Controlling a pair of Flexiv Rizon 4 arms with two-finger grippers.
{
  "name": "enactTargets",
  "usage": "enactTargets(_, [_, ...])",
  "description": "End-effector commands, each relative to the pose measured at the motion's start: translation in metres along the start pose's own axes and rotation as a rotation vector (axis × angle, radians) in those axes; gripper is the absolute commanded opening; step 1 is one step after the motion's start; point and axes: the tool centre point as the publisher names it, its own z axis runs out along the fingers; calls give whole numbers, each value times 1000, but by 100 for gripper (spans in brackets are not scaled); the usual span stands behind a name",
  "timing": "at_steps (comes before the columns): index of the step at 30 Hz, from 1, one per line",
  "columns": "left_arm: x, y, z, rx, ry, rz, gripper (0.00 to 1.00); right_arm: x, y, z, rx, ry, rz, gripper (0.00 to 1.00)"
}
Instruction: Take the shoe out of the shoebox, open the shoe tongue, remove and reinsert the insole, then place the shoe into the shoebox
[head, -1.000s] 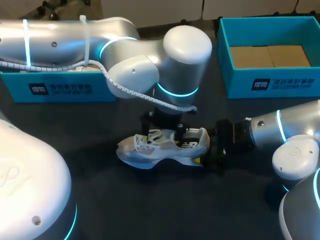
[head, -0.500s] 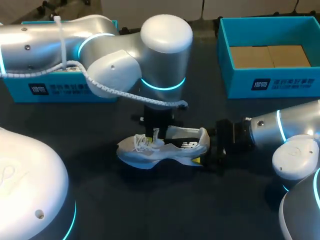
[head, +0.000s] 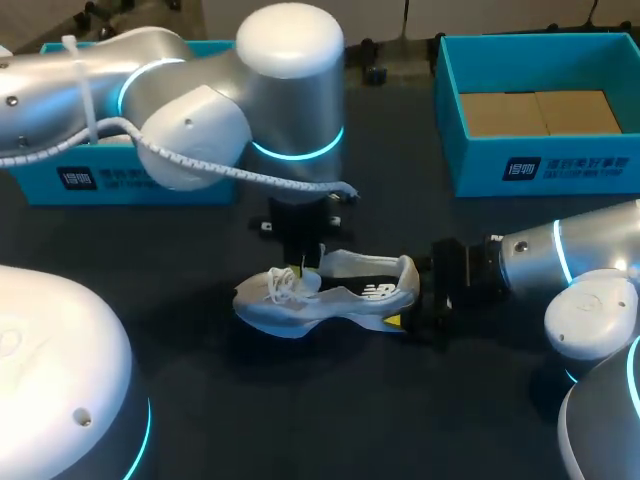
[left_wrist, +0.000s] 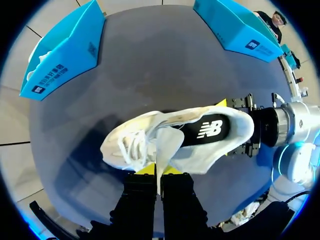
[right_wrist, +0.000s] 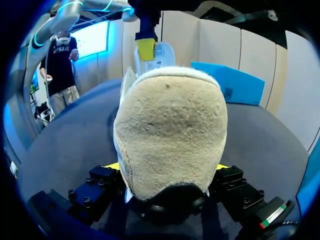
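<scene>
Table (head: 300, 420): shoe (head: 330, 295), shoebox (head: 540, 165), second box (head: 120, 180)

White shoe (head: 320, 295) lies at the centre of the table (head: 250, 400) — toe left, heel right. Right gripper (head: 425, 300) is at the heel; left gripper (head: 305, 265) is above the tongue (head: 335, 262). Shoebox (head: 540, 165) stands far right.

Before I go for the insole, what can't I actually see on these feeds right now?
- Front of the insole: left wrist view, covered by the raised tongue and the laces.
- Tips of the right gripper: right wrist view, the heel of the shoe fills the view; only yellow slivers show.
- Inside of the left shoebox: head view, blocked by the left arm.
</scene>
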Motion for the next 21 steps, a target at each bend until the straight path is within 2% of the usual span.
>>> enactTargets(1, [-17, 6, -6, 9, 67, -6, 0, 1, 0, 3, 2, -2, 0, 0])
enactTargets(10, [-47, 10, 2, 11, 64, -1, 0, 1, 0, 3, 2, -2, 0, 0])
enactTargets(15, [-56, 11, 15, -12, 48, 17, 0, 1, 0, 3, 2, -2, 0, 0])
enactTargets(16, [-59, 11, 23, -35, 53, 32, 0, 1, 0, 3, 2, -2, 0, 0])
enactTargets(21, [-69, 11, 46, -48, 11, 10, 0, 1, 0, 3, 2, -2, 0, 0])
